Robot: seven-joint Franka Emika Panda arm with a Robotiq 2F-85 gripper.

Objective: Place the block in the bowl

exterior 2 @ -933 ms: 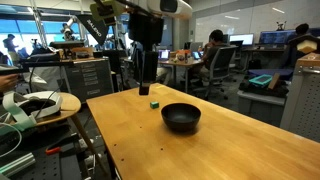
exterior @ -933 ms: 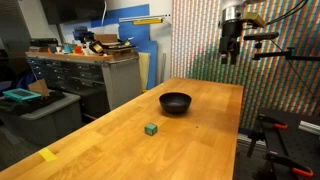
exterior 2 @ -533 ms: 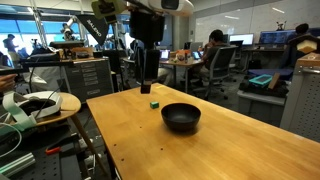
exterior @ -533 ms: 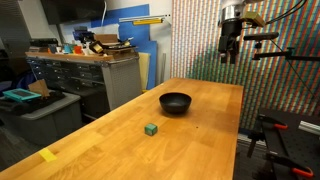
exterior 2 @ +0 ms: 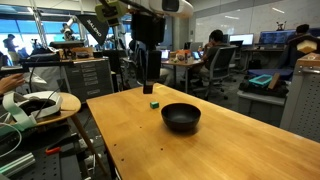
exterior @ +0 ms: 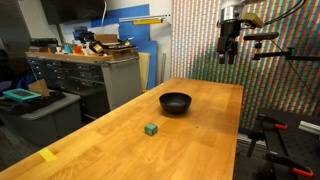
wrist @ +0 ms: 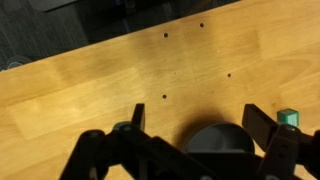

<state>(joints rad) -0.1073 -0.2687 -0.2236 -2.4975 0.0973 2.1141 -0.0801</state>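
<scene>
In an exterior view, a round, shallow, matte black bowl [exterior: 175, 102] sits on a long wooden table [exterior: 200, 140]. A small green cube block [exterior: 151, 129] lies on the bare wood near the bowl, apart from it, on its nearer side. The Robotiq gripper [exterior: 228, 58] hangs high above the table's far edge, beyond the bowl.

In another exterior view, the gripper [exterior 2: 148, 87] hovers nearer the camera than the block [exterior 2: 154, 102], which lies behind the bowl [exterior 2: 181, 117].

In the wrist view, the fingers [wrist: 135, 118] stand wide apart, holding nothing. The dark shape between them is probably the bowl [wrist: 215, 140], with the block [wrist: 288, 118] to its right.
</scene>
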